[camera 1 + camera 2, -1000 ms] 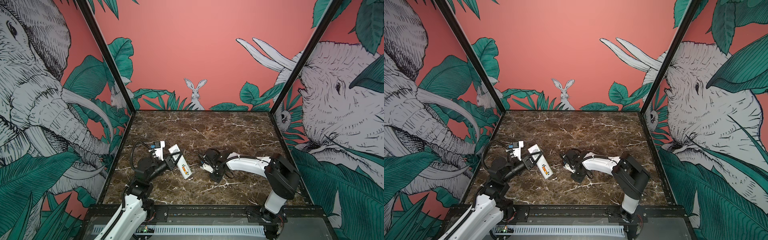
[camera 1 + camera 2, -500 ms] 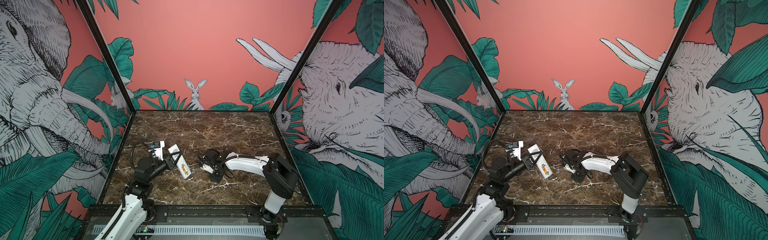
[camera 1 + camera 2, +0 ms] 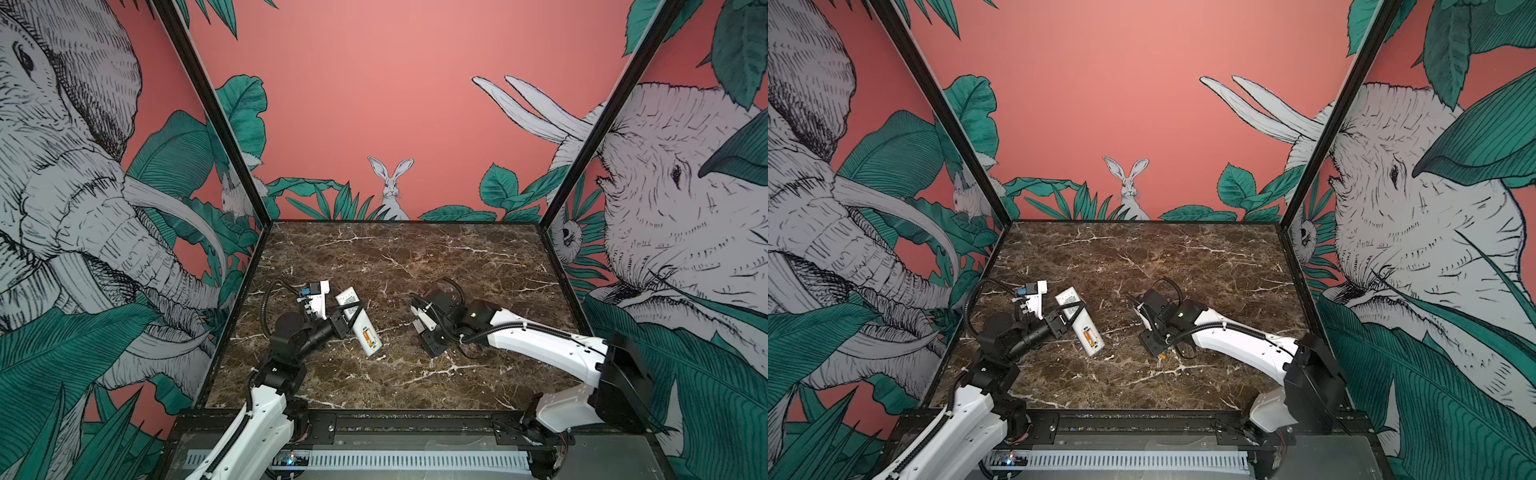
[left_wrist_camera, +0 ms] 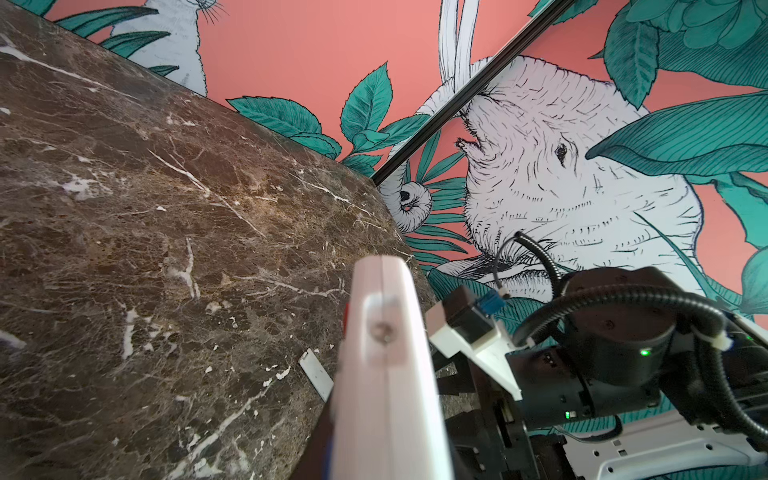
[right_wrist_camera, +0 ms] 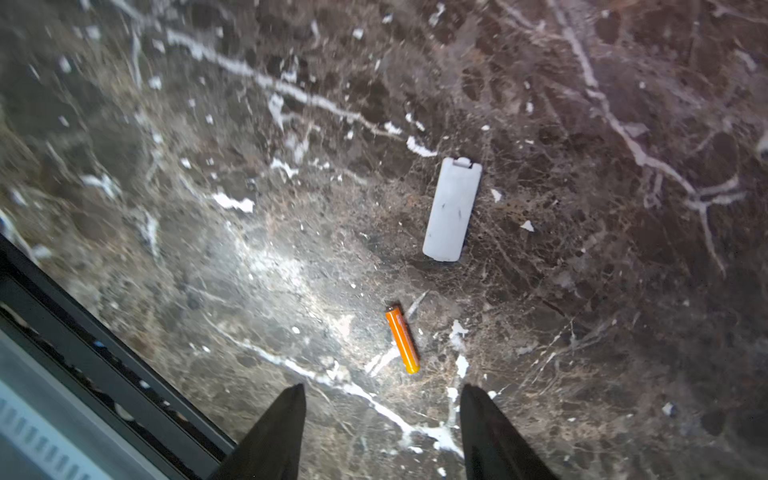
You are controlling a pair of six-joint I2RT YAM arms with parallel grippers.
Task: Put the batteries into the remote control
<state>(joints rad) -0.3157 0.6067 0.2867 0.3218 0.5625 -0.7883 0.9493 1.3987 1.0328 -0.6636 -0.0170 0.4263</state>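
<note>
One battery [image 5: 402,337] lies before right gripper [image 5: 382,390].

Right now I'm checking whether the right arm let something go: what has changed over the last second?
The right gripper has opened; its jaws stand apart and empty, the loose battery lying on the table ahead of them. Whether it held that battery earlier, I cannot tell. Unchanged: the left gripper stays shut on the remote control, the seated battery in its compartment, the cover on the table.
</note>
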